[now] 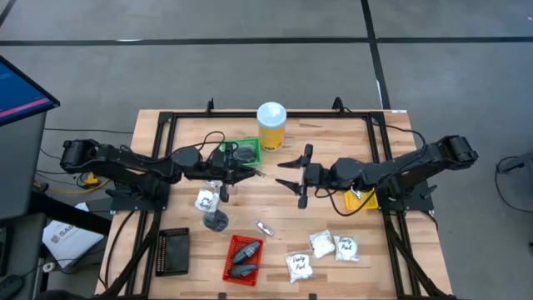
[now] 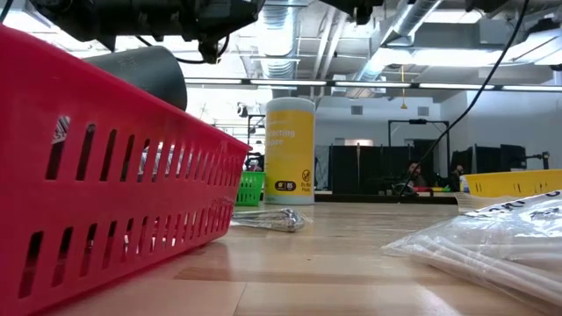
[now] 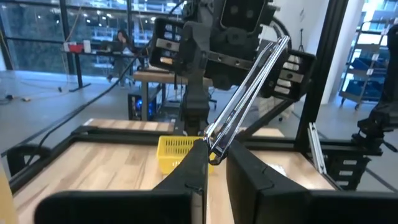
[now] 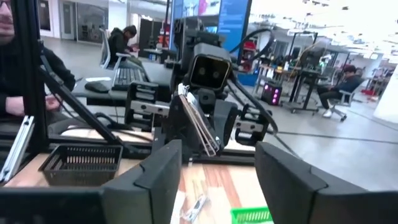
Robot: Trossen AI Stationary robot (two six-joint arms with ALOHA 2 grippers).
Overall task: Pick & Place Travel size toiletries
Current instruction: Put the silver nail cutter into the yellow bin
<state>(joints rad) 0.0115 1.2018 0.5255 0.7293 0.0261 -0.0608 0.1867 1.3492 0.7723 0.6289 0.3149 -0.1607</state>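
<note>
Mid-carry: left hand [image 3: 214, 163] clamps a thin silvery tube [image 3: 245, 93] above tabletop [image 1: 291, 212], right hand [image 1: 291, 177] gaping empty; next the right hand takes the tube.

Grey concrete floor [image 1: 250, 50], exposed ceiling ducts [image 2: 290, 22], black partitions [image 2: 369, 168], office desks [image 4: 124, 71]

Left gripper [image 1: 252, 172] fingers pinched; right gripper [image 1: 289, 173] fingers spread, facing left.

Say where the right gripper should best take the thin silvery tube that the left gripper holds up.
Probably its free half. The left gripper pinches the silvery tube at one end; the rest slants out bare. The right gripper, open, faces it, so come straight in from the right arm's side, fingers straddling the thin shaft.
</note>
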